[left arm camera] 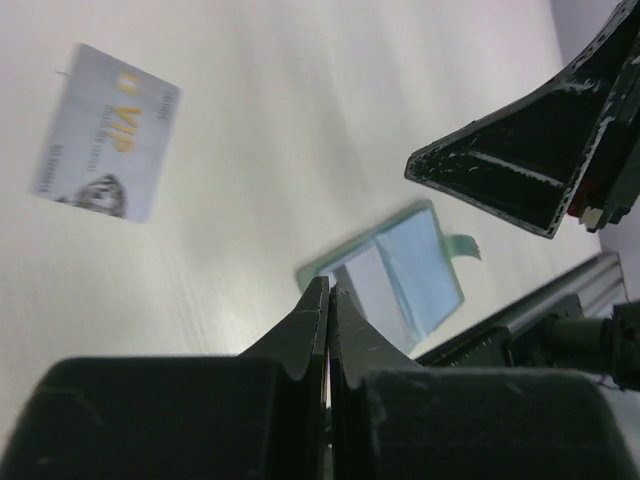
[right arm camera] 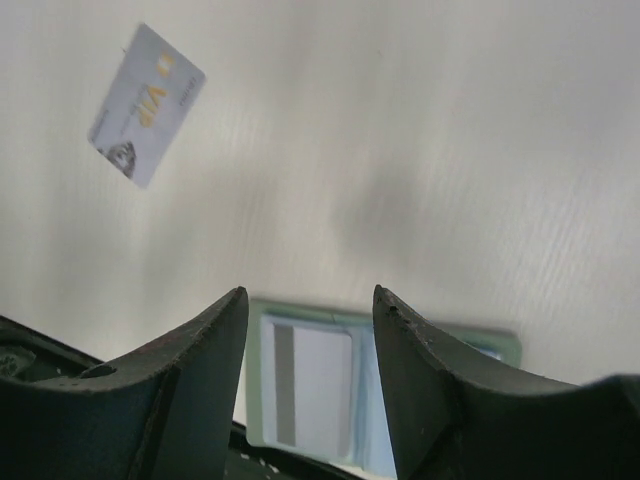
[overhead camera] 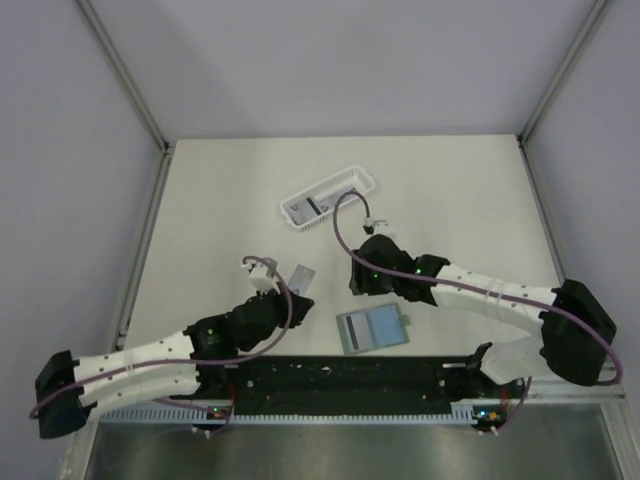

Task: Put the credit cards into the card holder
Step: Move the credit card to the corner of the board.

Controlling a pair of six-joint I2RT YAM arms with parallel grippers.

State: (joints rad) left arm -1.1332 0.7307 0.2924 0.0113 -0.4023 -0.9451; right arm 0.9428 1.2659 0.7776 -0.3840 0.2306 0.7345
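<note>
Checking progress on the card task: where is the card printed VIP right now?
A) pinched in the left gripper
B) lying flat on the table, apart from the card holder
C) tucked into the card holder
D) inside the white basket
B: the VIP card lies flat on the bare table, clear of the open card holder, and the left gripper is shut on nothing.

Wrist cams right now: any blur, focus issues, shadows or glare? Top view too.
Left wrist: the credit card is soft and its print smeared, and the card holder is blurred too; the shut left tool looks crisper. Right wrist: the card holder's edges smear between the fingers of the open right tool, and a soft shadow lies on the table. Top external: even light, no glare.
</note>
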